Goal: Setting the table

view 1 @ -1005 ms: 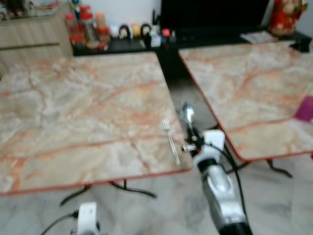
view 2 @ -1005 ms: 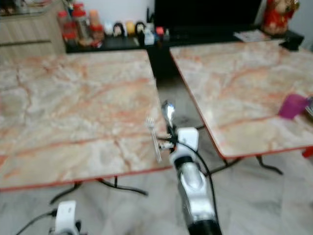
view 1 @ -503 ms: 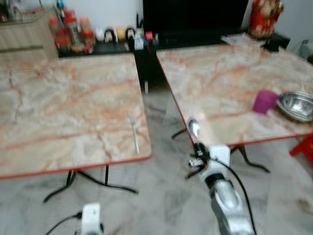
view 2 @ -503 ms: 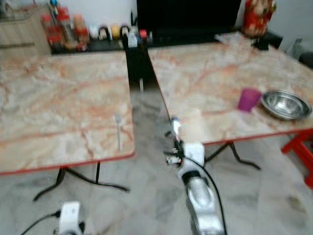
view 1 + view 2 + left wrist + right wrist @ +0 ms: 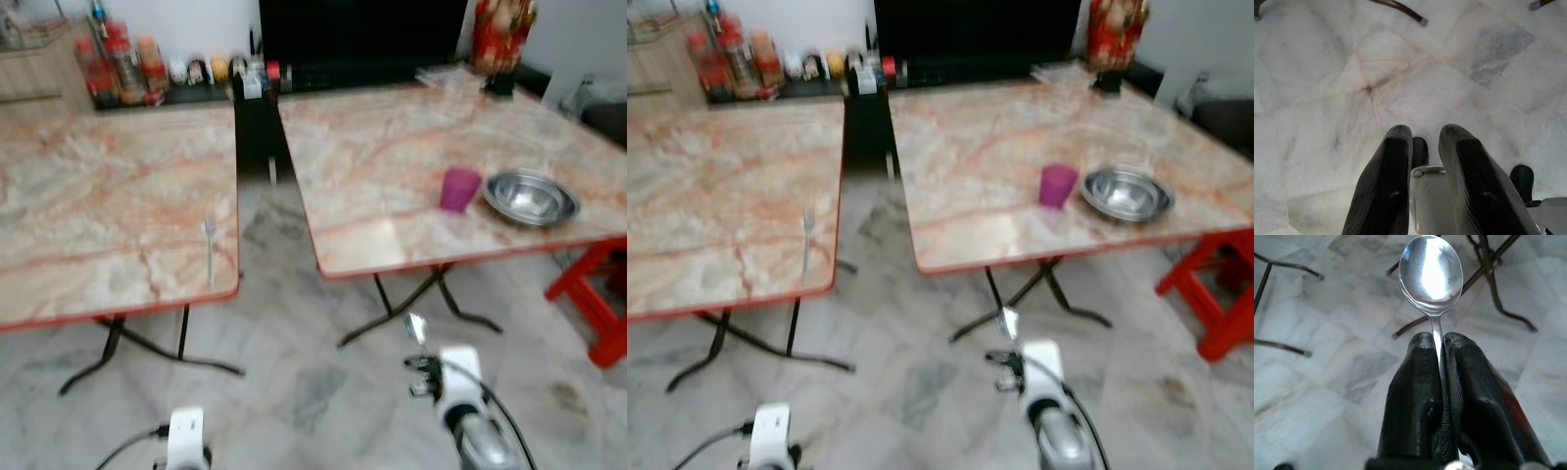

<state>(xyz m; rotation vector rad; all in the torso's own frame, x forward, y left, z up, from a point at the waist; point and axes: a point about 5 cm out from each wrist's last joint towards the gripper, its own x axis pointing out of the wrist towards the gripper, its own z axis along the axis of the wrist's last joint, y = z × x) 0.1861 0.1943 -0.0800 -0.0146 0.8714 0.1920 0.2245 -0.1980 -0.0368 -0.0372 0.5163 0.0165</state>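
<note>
Two marble-topped tables are seen side by side with a narrow gap of floor between them. On the left table (image 5: 98, 196) a single fork (image 5: 210, 250) is laid near the front right corner, its tines pointing away from the robot. On the right table (image 5: 392, 147) one purple cup (image 5: 458, 189) is stood just beside one steel bowl (image 5: 532, 198), both close to the front edge. A spoon (image 5: 1431, 279) is clamped by its handle between the fingers of the right gripper (image 5: 1439, 345), bowl end up; it is held low over the marble floor (image 5: 294, 392), in front of the right table and well apart from the fork. The black crossed legs of the right table are seen behind the spoon in the right wrist view. The left gripper (image 5: 1422, 134) is hung idle over the floor with its two fingers a little apart and nothing between them. A red stool (image 5: 593, 294) is placed at the far right, just beyond the right table's corner. Along the back wall a dark low unit (image 5: 362, 69) is seen bearing a black screen (image 5: 362, 29), a row of small bottles and jars (image 5: 127, 64) too blurred to be counted, and one red figure (image 5: 500, 34).
</note>
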